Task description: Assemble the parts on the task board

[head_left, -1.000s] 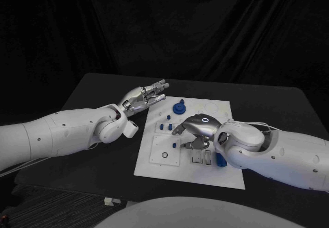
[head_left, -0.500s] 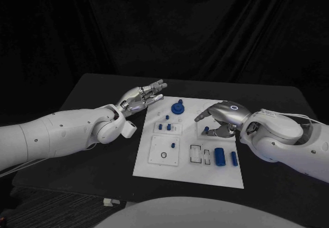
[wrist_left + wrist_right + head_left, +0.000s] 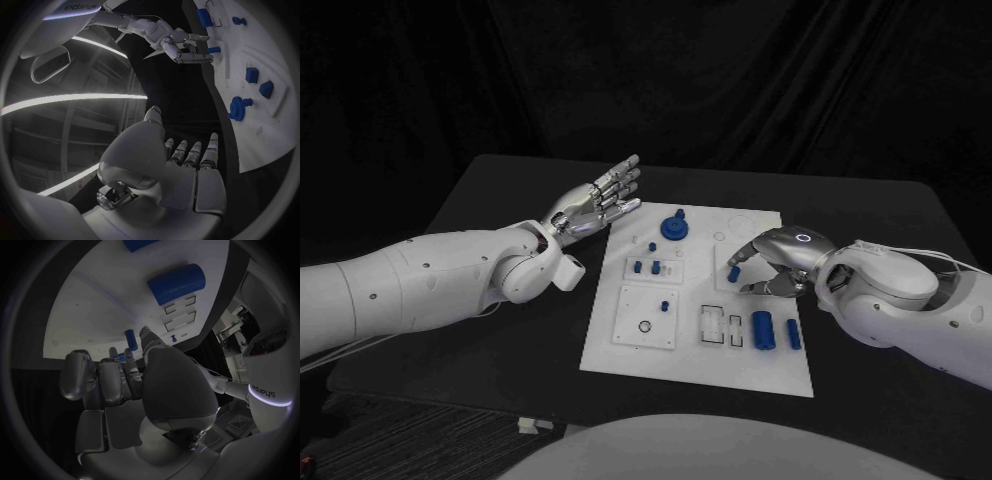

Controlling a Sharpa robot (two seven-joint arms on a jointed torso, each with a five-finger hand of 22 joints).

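**Right hand over the board near a blue peg, left hand parked off to the side**

Looking at the head view, your right hand (image 3: 769, 262) is over the right side of the board (image 3: 697, 360), fingers curled down, and there's a small blue peg (image 3: 733, 272) at its fingertips. The left wrist view backs that up: the peg (image 3: 214, 49) sticks up near the thumb and fingers, but the hand isn't pinching it. The peg is standing on the board, below the fingertips.

Your left hand (image 3: 599, 200) is beside the board's far left corner, above the table (image 3: 473, 200), palm facing sideways, fingers straight and spread, nothing in it.

Parts on the board:
- a round blue knob (image 3: 675, 227) near the far edge
- two short blue pegs (image 3: 648, 267) standing side by side just nearer than the knob
- one small blue peg (image 3: 665, 304) in the left square plate
- a fat blue cylinder (image 3: 763, 329) and a thinner blue bar (image 3: 793, 334) lying side by side near the right edge, just beside two rectangular slots (image 3: 721, 327)

In the right wrist view the cylinder (image 3: 177, 283) lies right next to those slots.
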